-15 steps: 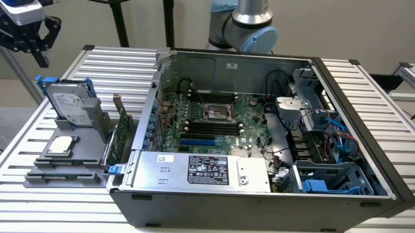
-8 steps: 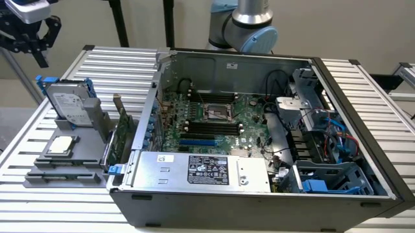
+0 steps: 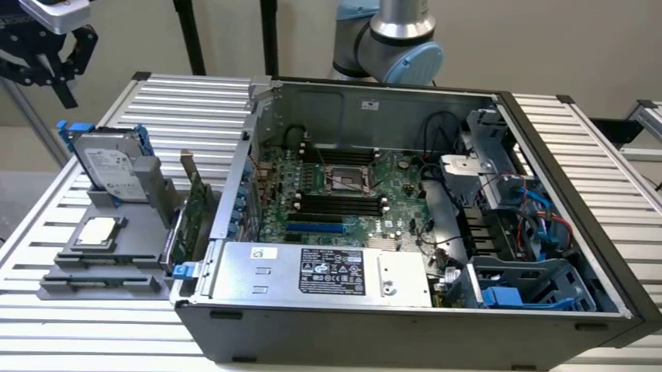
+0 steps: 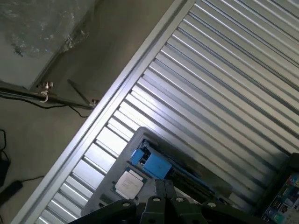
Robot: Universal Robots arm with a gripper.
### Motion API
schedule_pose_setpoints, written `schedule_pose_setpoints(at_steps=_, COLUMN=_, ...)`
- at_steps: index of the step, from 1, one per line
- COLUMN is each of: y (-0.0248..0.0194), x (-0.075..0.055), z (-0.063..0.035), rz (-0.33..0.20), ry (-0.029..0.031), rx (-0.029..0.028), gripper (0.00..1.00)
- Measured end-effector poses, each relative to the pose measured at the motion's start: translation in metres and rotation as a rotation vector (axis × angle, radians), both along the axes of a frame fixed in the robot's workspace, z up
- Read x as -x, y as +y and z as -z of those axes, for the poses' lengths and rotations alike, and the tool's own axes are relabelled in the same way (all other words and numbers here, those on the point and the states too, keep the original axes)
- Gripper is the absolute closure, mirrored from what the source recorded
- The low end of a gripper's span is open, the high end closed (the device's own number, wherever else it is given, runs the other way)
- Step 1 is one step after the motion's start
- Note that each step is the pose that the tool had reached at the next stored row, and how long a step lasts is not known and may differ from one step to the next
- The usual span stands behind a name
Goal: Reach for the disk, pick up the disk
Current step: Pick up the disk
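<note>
One disk upright in its grey rack, clenched empty gripper above.

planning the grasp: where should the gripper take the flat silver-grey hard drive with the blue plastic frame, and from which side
Probably the top edge, from above, pinching across its flat faces. The silver-grey hard drive stands nearly upright in a grey holder, lower end sunk, upper part free.
</note>
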State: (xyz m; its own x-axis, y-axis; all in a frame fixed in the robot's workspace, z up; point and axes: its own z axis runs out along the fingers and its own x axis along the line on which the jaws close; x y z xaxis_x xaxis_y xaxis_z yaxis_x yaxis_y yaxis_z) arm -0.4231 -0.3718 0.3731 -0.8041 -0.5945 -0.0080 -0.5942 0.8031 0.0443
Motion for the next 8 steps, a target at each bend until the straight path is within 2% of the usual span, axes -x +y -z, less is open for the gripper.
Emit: schedule_pose_setpoints(at_steps=8, y=0.0, x=0.0, z=0.0003, rz=-0.145, ry=0.0, rx=-0.0014, gripper=0.89)
